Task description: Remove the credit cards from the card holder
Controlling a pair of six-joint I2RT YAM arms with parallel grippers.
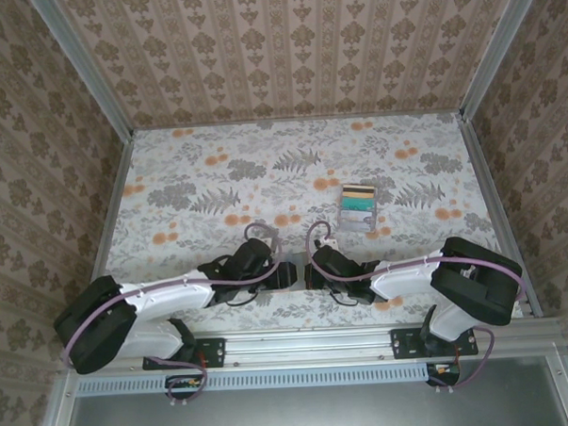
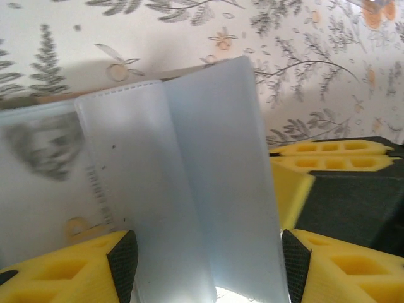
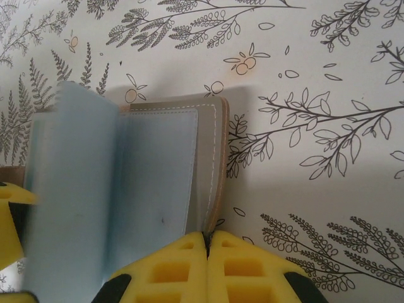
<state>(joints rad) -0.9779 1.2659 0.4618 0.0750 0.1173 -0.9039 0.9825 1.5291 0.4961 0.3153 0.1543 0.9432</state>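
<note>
When viewed from the right wrist, found the right gripper (image 3: 207, 249) clamped tight on the stitched taupe edge of the card holder (image 3: 158, 164). Noted the holder open like a book, with bluish-grey leaves standing up from the taupe cover. Placed it, from above, close to the middle of the table's (image 1: 215, 145) near edge, between the ends of the two arms. Found the left gripper (image 2: 208, 255) parted wide, with one pale leaf standing between its dark pads (image 2: 123, 259); could not tell whether either pad touched that leaf. Saw a grey print (image 2: 47, 145) through the cloudy sleeve beside it; could not tell what lay inside. Spotted a clear box (image 1: 357, 208) of stacked coloured cards farther out on the table, right of centre and well apart from both grippers.
</note>
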